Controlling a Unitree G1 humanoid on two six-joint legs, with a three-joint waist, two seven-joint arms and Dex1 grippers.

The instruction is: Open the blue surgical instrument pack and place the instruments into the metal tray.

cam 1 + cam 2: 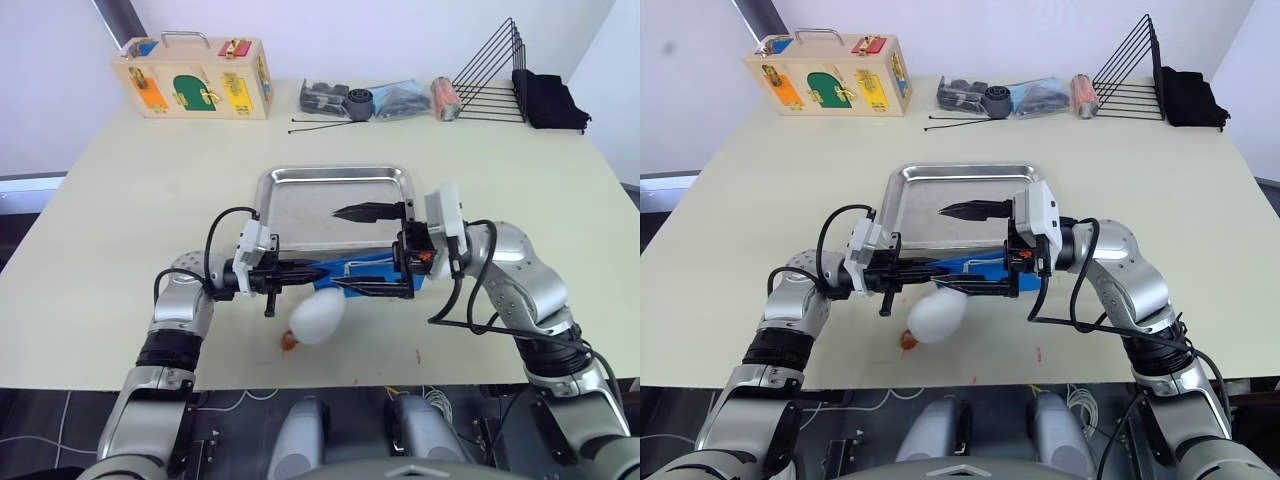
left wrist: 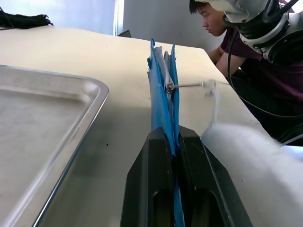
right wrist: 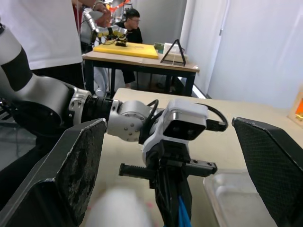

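Plush egg (image 1: 318, 317) hangs from the pack, just beside my left gripper (image 1: 318, 274). Left fingers are pressed together on the pack (image 1: 372, 271), holding its left end on edge just near of the tray (image 1: 335, 205). One instrument (image 2: 185, 86) pokes out of the pack. Right gripper (image 1: 365, 250) is spread wide over the pack, one finger above the tray, the other along the pack's near side.

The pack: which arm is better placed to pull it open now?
Probably the right. The left gripper is shut on the pack, holding it on edge beside the tray; the right gripper is open and facing it.
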